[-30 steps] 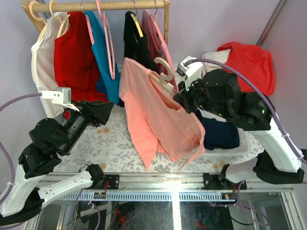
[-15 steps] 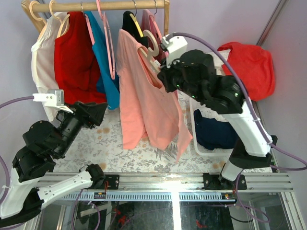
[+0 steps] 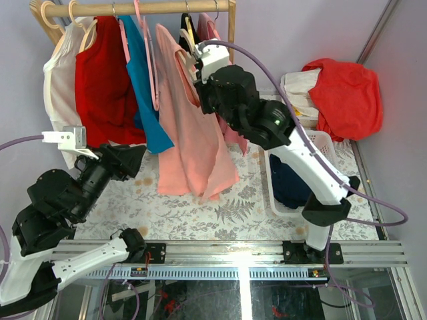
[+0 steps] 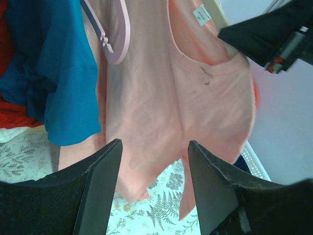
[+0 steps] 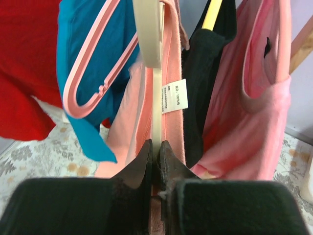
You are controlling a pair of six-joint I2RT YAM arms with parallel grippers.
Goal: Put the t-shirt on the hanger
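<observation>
Salmon t-shirt (image 3: 193,127) hangs on the cream hanger (image 5: 149,34), held high among clothes crowded under the wooden rail (image 3: 147,8); a blue top (image 3: 143,100) is just to its left, a black garment (image 5: 215,73) to its right. Reaching up, the right gripper (image 5: 155,147) is pinched tight on a cream bar of the hanger; the left gripper (image 4: 154,145) hovers low in front of the shirt, jaws apart, holding nothing.

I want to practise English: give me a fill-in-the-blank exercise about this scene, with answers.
The right gripper is ____ on the hanger.
The left gripper is ____ and holds nothing.
In the top view, the garment just left of the t-shirt is ____.
Answers: shut; open; blue.
</observation>
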